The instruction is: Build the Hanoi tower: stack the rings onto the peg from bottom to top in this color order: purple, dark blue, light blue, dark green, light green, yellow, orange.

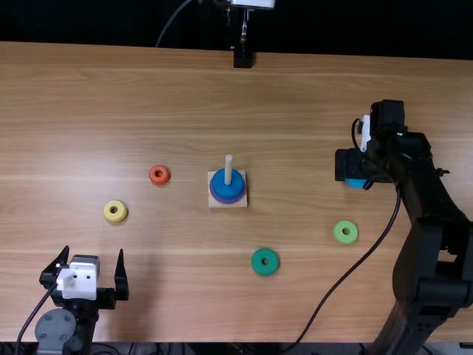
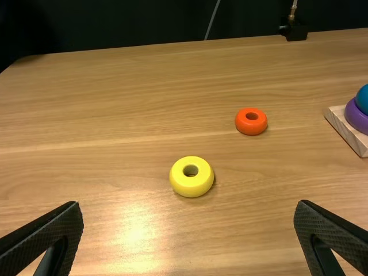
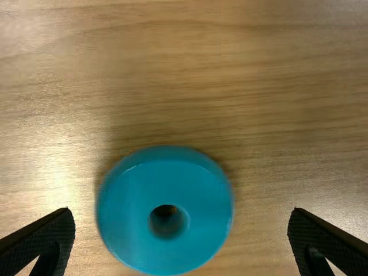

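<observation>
Clearly two of seven are done: the purple ring (image 1: 228, 200) sits on the base (image 1: 243, 203) around the peg (image 1: 228, 168), with the dark blue ring (image 1: 233, 192) on top. Five are left. The light blue one (image 3: 132, 221), next in order, lies on the desk (image 1: 295, 96) between the right tool's (image 3: 181, 211) fingers, which stand apart and ungripped. The dark green (image 1: 256, 265), light green (image 1: 338, 234), yellow (image 2: 192, 186) and orange (image 2: 251, 128) rings lie scattered. The left tool (image 1: 93, 251), also spread and empty, is near yellow. The right arm's cable (image 1: 341, 279) slants past light green (a likely nuisance later, I'd judge). A small black stand (image 1: 243, 58) is at the far edge.
</observation>
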You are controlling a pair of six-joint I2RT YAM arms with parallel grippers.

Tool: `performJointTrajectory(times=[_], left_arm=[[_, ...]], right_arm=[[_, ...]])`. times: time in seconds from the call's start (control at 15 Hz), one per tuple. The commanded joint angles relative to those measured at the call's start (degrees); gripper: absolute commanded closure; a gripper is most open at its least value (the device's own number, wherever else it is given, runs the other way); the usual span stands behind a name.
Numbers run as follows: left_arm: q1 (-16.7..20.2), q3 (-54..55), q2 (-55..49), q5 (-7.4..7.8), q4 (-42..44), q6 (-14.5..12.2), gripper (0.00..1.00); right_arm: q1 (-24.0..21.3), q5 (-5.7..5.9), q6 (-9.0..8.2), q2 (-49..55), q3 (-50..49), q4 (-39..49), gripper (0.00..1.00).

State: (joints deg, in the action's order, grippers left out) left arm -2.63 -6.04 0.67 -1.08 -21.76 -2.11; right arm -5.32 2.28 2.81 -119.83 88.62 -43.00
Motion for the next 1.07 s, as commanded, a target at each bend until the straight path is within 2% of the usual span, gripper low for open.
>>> performJointTrajectory(times=[0.0, 0.07, 0.2, 0.93, 1.0], left_arm=[[-0.27, 6.04, -0.67, 0.45, -4.61, 0.11, 0.00], [-0.27, 6.04, -0.67, 0.45, -4.61, 0.11, 0.00], [-0.27, 6.04, -0.67, 0.45, -4.61, 0.11, 0.00], [-0.27, 6.04, -0.67, 0.45, -4.61, 0.11, 0.00], [-0.27, 6.04, -0.67, 0.45, -4.61, 0.11, 0.00]], right_arm=[[-1.09, -3.13, -2.39, -1.37, 1.47, 0.02, 0.00], [-1.09, -3.13, -3.23, -1.90, 1.56, 0.12, 0.00], [-1.01, -3.13, -3.55, -2.25, 1.56, 0.12, 0.00], [-0.39, -3.02, -3.97, -4.62, 4.02, 0.12, 0.00], [-0.39, -2.92, -4.39, -4.97, 3.93, 0.12, 0.00]])
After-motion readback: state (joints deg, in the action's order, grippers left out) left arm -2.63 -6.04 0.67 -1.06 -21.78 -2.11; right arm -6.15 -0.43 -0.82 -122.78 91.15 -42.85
